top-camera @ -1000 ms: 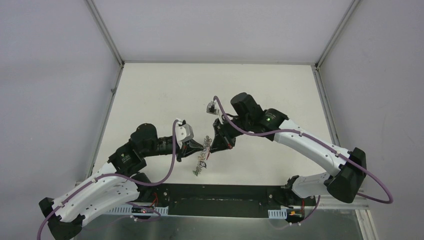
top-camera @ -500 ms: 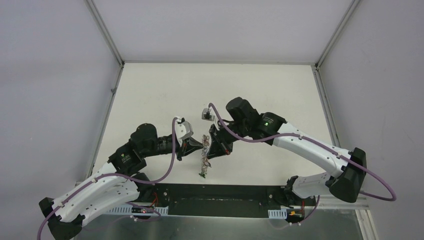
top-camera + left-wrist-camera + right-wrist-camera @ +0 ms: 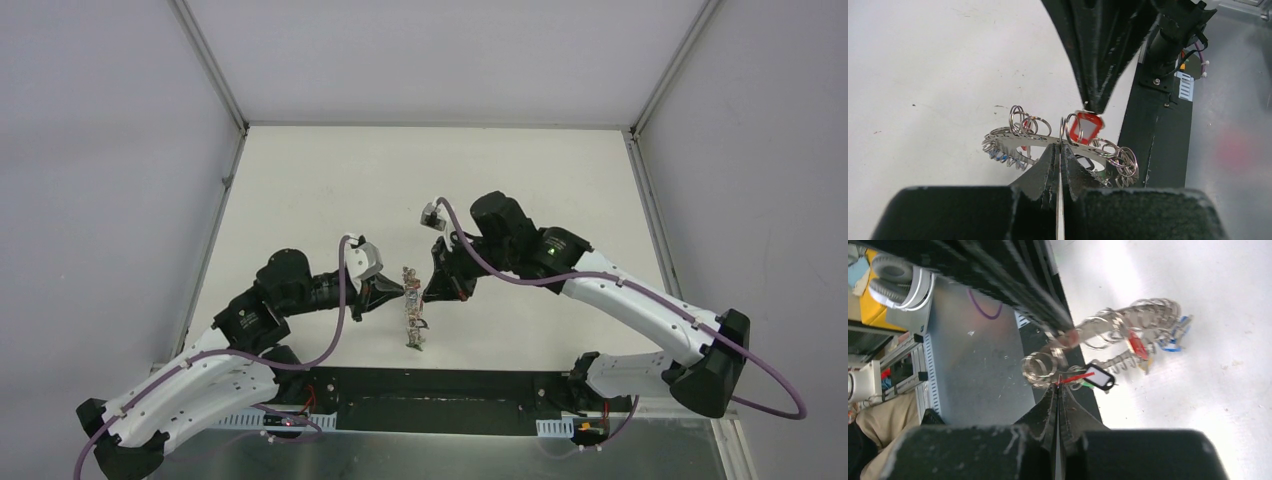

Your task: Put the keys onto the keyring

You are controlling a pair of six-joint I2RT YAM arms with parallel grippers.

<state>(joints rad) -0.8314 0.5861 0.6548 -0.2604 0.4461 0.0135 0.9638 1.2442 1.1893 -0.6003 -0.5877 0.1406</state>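
On the keyring (image 3: 1043, 141), clamped in the left hand (image 3: 1060, 148), hang tagged keys (image 3: 1000, 156).

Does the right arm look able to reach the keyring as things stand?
Likely yes. The right gripper, jaws shut on a red-tagged key, sits right beside the keyring, which the left gripper clamps by its rim. Nothing stands between them.

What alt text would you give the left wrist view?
The left gripper, shut, pinches the rim of the keyring, seen nearly edge-on against the white table. From above, the right gripper holds a red-tagged key just over the ring.
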